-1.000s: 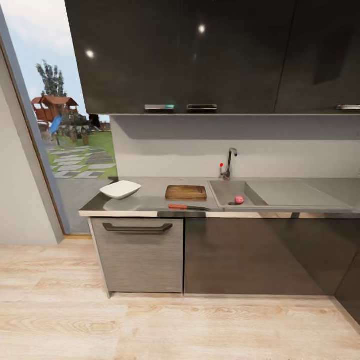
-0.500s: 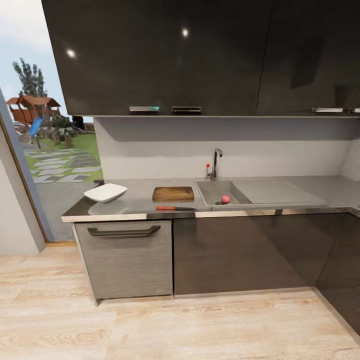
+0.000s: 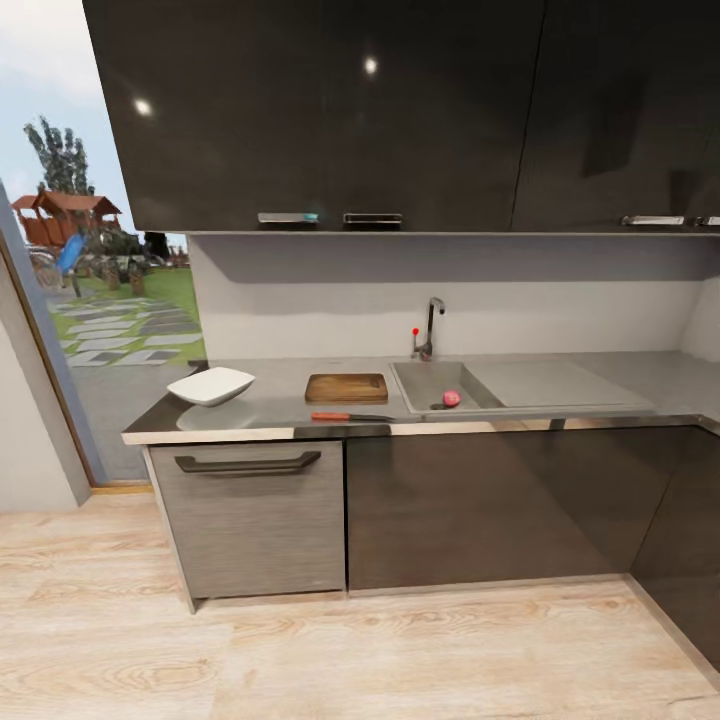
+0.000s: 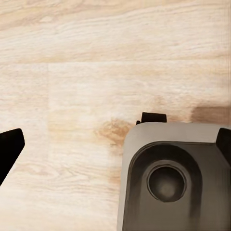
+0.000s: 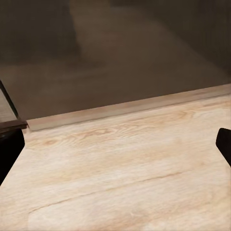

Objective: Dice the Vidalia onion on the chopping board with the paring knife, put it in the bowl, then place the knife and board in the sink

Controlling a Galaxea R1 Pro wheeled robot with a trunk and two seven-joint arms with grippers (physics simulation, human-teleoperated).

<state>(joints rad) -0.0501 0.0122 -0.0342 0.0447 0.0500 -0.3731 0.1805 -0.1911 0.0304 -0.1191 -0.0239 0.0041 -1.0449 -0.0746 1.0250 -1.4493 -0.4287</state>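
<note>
Robot stands back from the counter, nothing picked up yet by the look of it. Head view: onion (image 3: 451, 398) sits in the sink (image 3: 425, 380) basin, right of centre frame, next to the dark drain; tap (image 3: 431, 325) behind it. Chopping board (image 3: 346, 387) lies flat on the surface (image 3: 280, 405) just left of the sink, paring knife (image 3: 346, 416) in front of it near the front edge, apart from the board. Bowl (image 3: 211, 385) is further left, near the surface's end by the open doorway (image 3: 95, 300). Wrist views point at the wood floor (image 3: 330, 650) — left wrist shows a dark fingertip (image 4: 8, 150) at the frame's left edge and part of the robot base (image 4: 173, 178); right wrist shows a dark fingertip (image 5: 9, 154) at left and the cabinet kickboard (image 5: 125, 108). Fingers look spread wide on both, tips at opposite frame edges, holding nothing. Risks as I judge them: the onion is round and sits low in the basin — a pinch off-centre could squirt it toward the drain or the basin wall. The knife is close to the surface edge, so a sloppy reach could nudge it off onto the floor. Driving in too close could bump the base into the cabinets.
</note>
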